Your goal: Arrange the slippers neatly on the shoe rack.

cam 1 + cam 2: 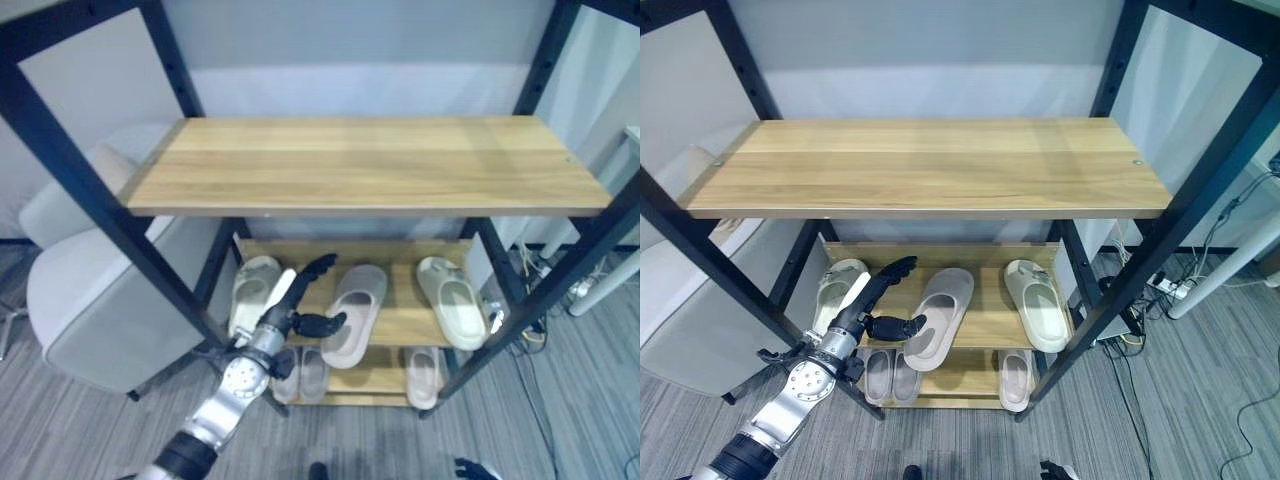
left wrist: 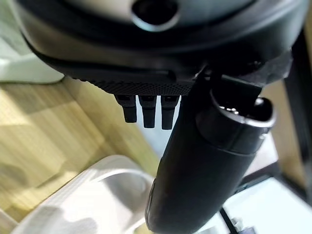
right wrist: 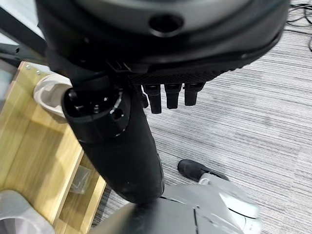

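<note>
Above the middle shelf [image 1: 400,322], left hand [image 1: 300,305] fingers [image 1: 318,268] spread beside grey slipper [image 1: 357,312].

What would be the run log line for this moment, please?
left hand: open, at middle shelf, between cream slipper and tilted grey slipper | right hand: open, idle over floor | top shelf: bare

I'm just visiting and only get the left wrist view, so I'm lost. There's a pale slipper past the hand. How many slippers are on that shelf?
Observer: Three on the middle shelf: a cream slipper at left, a grey slipper in the middle, and a second cream slipper at right.
Operator: Is the hand holding one?
Observer: No. The left hand is open, between the left cream slipper and the grey slipper.
Operator: Any lower down?
Observer: Yes, on the bottom shelf: a pair at left and a single slipper at right.
</note>
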Controlling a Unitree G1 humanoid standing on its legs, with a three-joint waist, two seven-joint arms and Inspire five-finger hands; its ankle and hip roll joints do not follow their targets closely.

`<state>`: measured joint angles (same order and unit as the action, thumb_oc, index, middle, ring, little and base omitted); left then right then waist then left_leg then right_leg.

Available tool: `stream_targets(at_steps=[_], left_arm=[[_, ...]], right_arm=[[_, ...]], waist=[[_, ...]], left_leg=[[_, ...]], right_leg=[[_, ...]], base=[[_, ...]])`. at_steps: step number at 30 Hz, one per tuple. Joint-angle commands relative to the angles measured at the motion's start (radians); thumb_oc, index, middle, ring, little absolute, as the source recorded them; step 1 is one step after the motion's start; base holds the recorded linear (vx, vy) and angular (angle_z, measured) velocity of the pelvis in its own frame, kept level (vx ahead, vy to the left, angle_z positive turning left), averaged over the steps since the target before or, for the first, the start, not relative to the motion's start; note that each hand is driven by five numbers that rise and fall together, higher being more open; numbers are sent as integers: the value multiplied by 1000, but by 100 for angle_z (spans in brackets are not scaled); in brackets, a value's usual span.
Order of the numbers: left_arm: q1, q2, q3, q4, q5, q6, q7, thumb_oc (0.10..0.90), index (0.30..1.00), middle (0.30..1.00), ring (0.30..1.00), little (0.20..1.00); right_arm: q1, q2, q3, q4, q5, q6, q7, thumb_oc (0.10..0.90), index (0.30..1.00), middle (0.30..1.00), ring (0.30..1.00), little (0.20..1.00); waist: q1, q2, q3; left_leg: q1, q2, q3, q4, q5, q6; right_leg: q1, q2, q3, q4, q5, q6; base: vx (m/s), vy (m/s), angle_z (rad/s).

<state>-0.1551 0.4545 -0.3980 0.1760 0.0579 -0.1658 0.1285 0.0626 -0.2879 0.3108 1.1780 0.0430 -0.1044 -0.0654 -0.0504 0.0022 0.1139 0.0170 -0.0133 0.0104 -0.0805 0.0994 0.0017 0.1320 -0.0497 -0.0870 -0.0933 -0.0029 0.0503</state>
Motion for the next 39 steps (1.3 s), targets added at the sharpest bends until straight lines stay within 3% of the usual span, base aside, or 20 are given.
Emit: stream_targets(at_steps=[1,12,23,24,25,26,27,39], left_arm=[[-216,2,12,28,76,-93,80,800,900,900,900,900],[-376,11,-8,171,119,-71,168,800,900,900,900,900],[-506,45,-44,305,169,-47,232,800,900,900,900,900],[-507,45,-45,306,169,-48,232,758,836,836,836,836],[-512,50,-47,314,171,-44,234,598,596,596,596,596],[-518,52,-48,320,169,-44,236,474,411,411,411,411],[-523,55,-49,325,169,-43,238,400,300,300,300,300],[-399,25,5,171,112,-75,208,400,300,300,300,300]], right_arm=[[-6,-7,46,-5,22,-19,1,800,900,900,900,900],[-28,-18,49,-18,49,-29,-12,800,900,900,900,900],[-52,-27,57,-39,68,-49,-23,800,900,900,900,900],[-52,-27,56,-39,68,-48,-23,800,900,900,900,900],[-52,-28,59,-40,66,-50,-23,800,900,900,900,900],[-53,-28,60,-40,66,-51,-24,800,900,900,900,900],[-52,-27,58,-40,67,-52,-24,800,900,900,900,900],[-26,-12,41,-25,60,-49,-29,800,900,900,900,900]], waist=[[2,-22,-37],[-36,-14,-17],[-52,-17,-32],[-51,-18,-33],[-53,-19,-33],[-53,-20,-33],[-53,-21,-34],[-35,-24,-33]], left_leg=[[8,-5,-14,-7,-96,-36],[-100,-5,20,-7,-92,-39],[-196,-6,55,-7,-72,-32],[-197,-6,56,-7,-72,-32],[-201,-6,58,-7,-71,-31],[-202,-6,60,-7,-71,-31],[-202,-6,61,-7,-71,-31],[-131,-9,50,-7,-92,-29]], right_leg=[[-53,9,61,6,1,62],[-181,13,109,6,25,75],[-297,18,154,6,63,75],[-298,18,155,6,64,75],[-302,19,158,6,64,75],[-305,20,160,6,66,76],[-306,20,160,6,67,77],[-236,25,155,6,42,70]], base=[[21,4,-17],[-53,4,-13],[-31,8,-16],[0,2,-12],[-2,2,-13],[1,1,-12],[2,-1,-10],[25,-7,0]])
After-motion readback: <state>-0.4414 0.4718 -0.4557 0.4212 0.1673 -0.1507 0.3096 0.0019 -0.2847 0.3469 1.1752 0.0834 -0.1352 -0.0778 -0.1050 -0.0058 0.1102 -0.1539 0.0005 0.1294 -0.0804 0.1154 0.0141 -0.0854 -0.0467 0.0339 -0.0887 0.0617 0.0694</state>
